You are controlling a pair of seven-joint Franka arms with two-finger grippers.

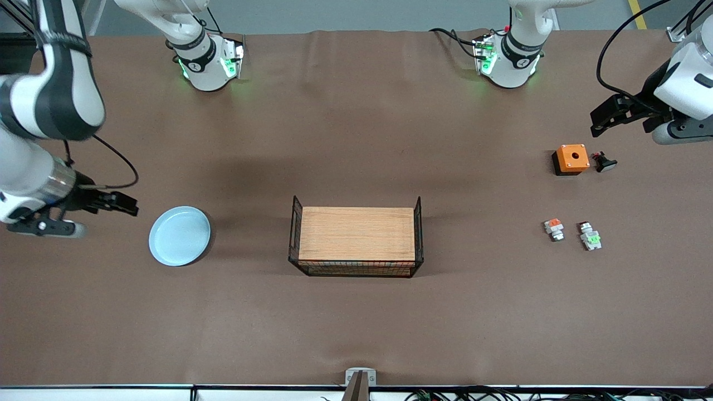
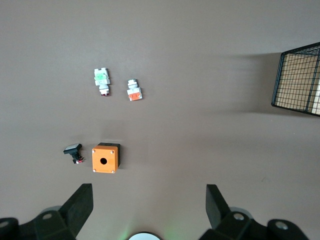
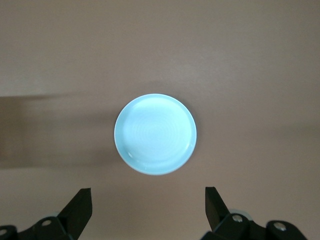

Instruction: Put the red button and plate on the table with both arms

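Note:
The pale blue plate (image 1: pixel 179 235) lies flat on the brown table (image 1: pixel 356 139) toward the right arm's end; it also shows in the right wrist view (image 3: pixel 155 134). My right gripper (image 1: pixel 131 205) is open and empty, over bare table beside the plate (image 3: pixel 148 195). The red button, a small white block with a green patch (image 1: pixel 590 238), lies on the table toward the left arm's end and shows in the left wrist view (image 2: pixel 102 79). My left gripper (image 1: pixel 596 123) is open and empty, over bare table near the orange box (image 2: pixel 149 192).
A wire crate with a wooden top (image 1: pixel 356 236) stands mid-table. An orange box (image 1: pixel 571 159) and a black-stemmed button (image 1: pixel 604 162) sit farther from the camera than the green-patch block. A similar white piece with an orange-red patch (image 1: pixel 553 228) lies beside it.

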